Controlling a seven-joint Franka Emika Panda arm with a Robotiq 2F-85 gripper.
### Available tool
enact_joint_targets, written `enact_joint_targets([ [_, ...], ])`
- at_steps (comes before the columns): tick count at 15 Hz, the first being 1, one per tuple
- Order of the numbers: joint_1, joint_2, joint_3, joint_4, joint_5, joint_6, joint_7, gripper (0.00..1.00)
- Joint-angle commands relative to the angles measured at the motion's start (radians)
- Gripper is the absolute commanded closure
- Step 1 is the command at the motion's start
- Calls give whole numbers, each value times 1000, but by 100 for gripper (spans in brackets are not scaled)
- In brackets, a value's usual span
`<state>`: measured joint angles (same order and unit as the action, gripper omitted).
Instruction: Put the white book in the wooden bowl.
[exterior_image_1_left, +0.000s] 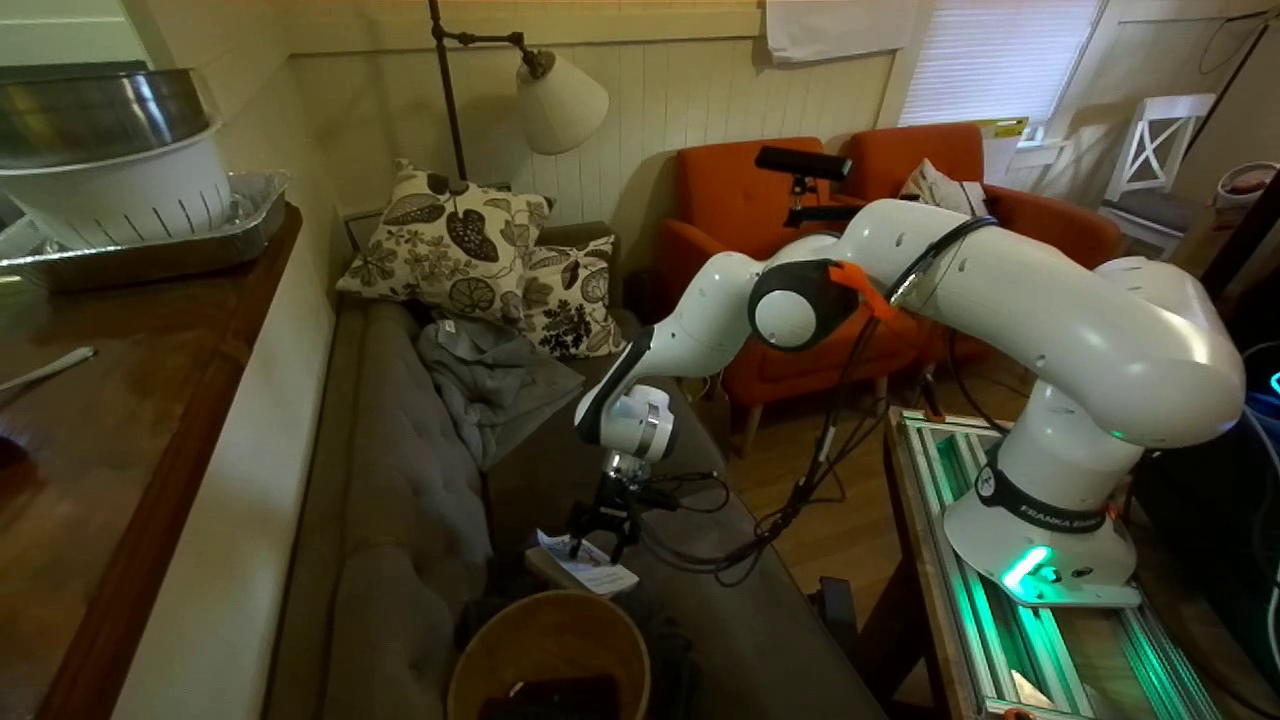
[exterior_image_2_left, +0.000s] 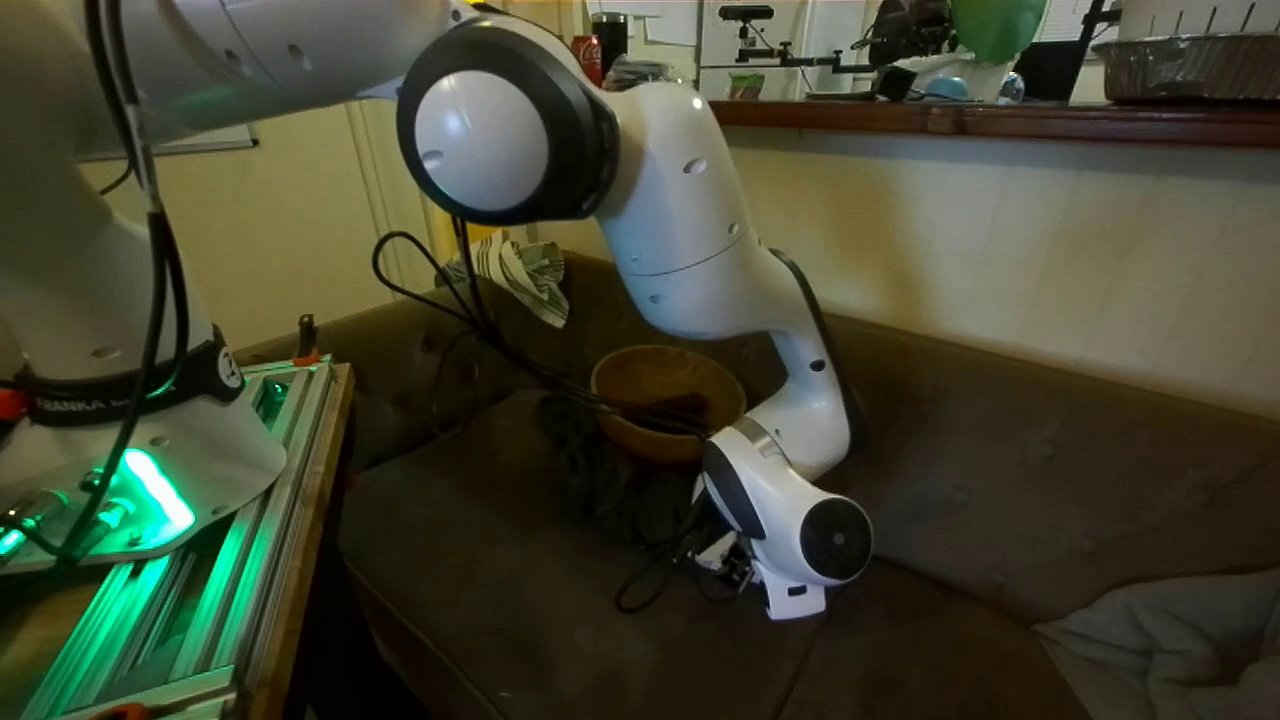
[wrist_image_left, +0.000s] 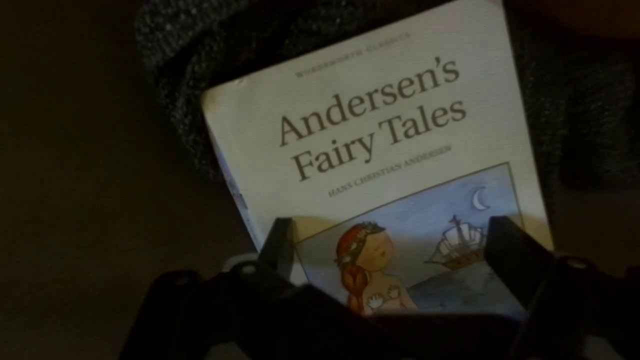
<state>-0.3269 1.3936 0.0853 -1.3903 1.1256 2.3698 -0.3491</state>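
Note:
The white book, titled Andersen's Fairy Tales (wrist_image_left: 370, 125), lies cover up on the sofa beside the wooden bowl, as an exterior view (exterior_image_1_left: 608, 577) shows. My gripper (wrist_image_left: 390, 222) is open over the lower part of the cover in the wrist view. Its fingertips appear inside the book's side edges. In an exterior view the gripper (exterior_image_1_left: 596, 553) points down at the book; I cannot tell whether it touches. The wooden bowl (exterior_image_1_left: 485, 640) stands close by, and also shows in an exterior view (exterior_image_2_left: 650, 446). There the arm hides the book and the fingertips.
A dark item (exterior_image_1_left: 560, 698) lies in the bowl. Dark knit cloth (wrist_image_left: 590, 110) lies under and around the book and bowl. The sofa back (exterior_image_1_left: 400, 500) rises beside them. Loose cables (exterior_image_1_left: 720, 565) hang from the arm. A grey blanket (exterior_image_1_left: 500, 380) and patterned pillows (exterior_image_1_left: 460, 235) are farther along.

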Motion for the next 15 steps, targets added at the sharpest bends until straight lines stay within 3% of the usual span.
enact_joint_targets([
  [1,25,60,-38,90,-49,-44,71,0],
  [8,5,34,-55,88,-116,-142,59,0],
  [15,58,59,-76,108,-174,-73,126,0],
])
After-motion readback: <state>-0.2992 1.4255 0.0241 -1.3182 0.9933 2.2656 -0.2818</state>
